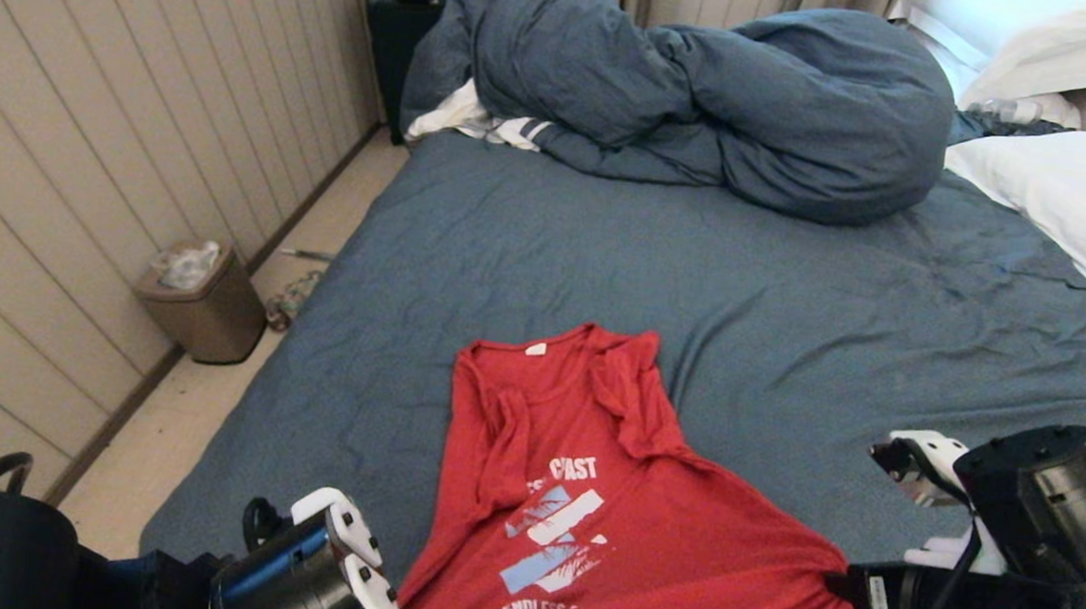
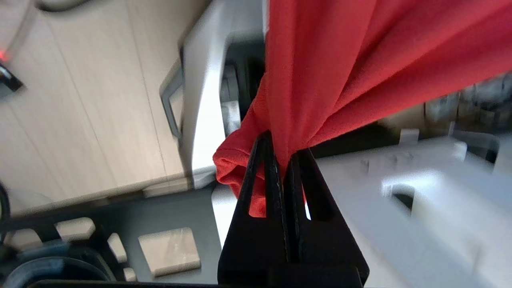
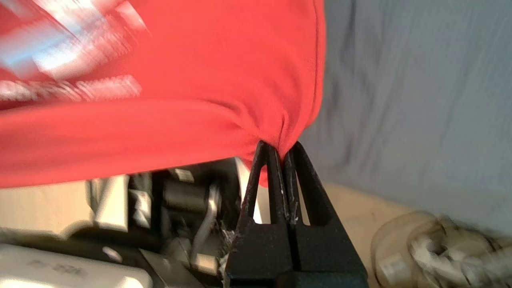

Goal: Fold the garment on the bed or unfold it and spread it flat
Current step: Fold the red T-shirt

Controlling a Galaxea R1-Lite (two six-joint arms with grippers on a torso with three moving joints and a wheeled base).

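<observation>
On the bed (image 1: 792, 303), a bunched duvet (image 1: 710, 96) lies at the far end. The T-shirt (image 1: 587, 499) lies print-up near the front edge, collar away from the robot, each bottom corner clamped: left pincer (image 2: 285, 160) and right pincer (image 3: 282, 154) both grasping cloth.

- the bed (image 1: 790, 322) has a wrinkled dark blue-grey sheet over its whole top.
- a red t-shirt (image 1: 587, 499) lies near the front edge, print side up, collar toward the far end.
- a bunched blue-grey duvet (image 1: 710, 96) lies at the far end.
- a white striped cloth (image 1: 479, 120) shows from under the duvet.
- white pillows (image 1: 1066, 203) lie along the right side.
</observation>
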